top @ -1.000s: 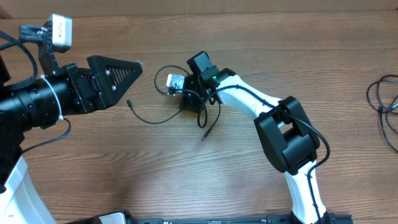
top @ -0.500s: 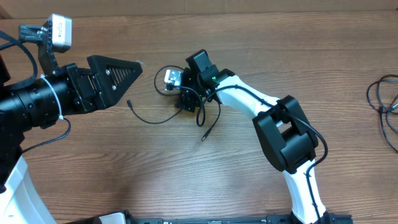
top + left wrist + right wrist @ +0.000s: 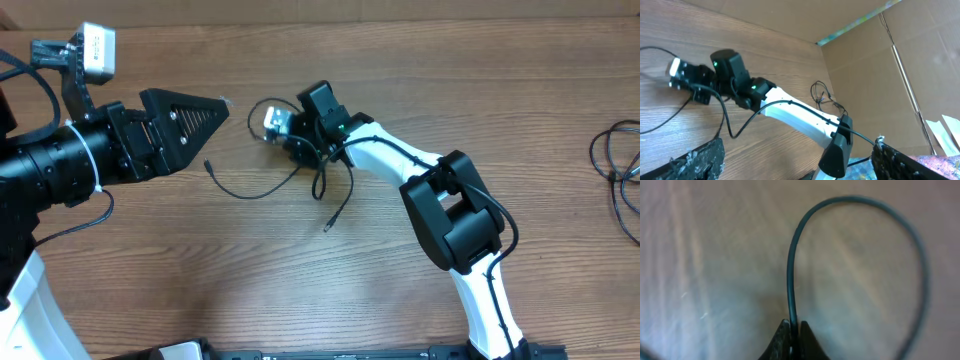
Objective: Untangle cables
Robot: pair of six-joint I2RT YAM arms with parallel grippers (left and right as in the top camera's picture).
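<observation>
The right gripper (image 3: 792,330) pinches a thin black cable (image 3: 790,275) between its closed fingertips (image 3: 783,336) just above the wooden table (image 3: 450,80), near the centre of the overhead frame. In the right wrist view the cord rises straight out of the pinched tips, arcs over the top of the frame and curves back down toward the lower right edge, with blurred wood grain behind it.

From overhead, the cables (image 3: 262,190) lie loose around that gripper. One strand sweeps left and down to a small plug end (image 3: 207,165) in the left-centre of the frame. Another trails down to what appears to be a second plug end (image 3: 326,228) just below centre. A thin loop shows at the upper left of the wrist, partly hidden by the arm.

The left gripper (image 3: 205,112) hangs at the left of the frame, turned toward the centre and clear of the cords. Its jaws stand wide apart and hold nothing. In the left wrist view its two dark fingers (image 3: 695,162) sit at the bottom corners, with the white right arm (image 3: 800,112) between them.

A separate cluster of black cords (image 3: 618,165) lies at the far right edge of the overhead frame, well apart from both grippers. A cardboard wall (image 3: 875,65) backs the table in the left wrist view.
</observation>
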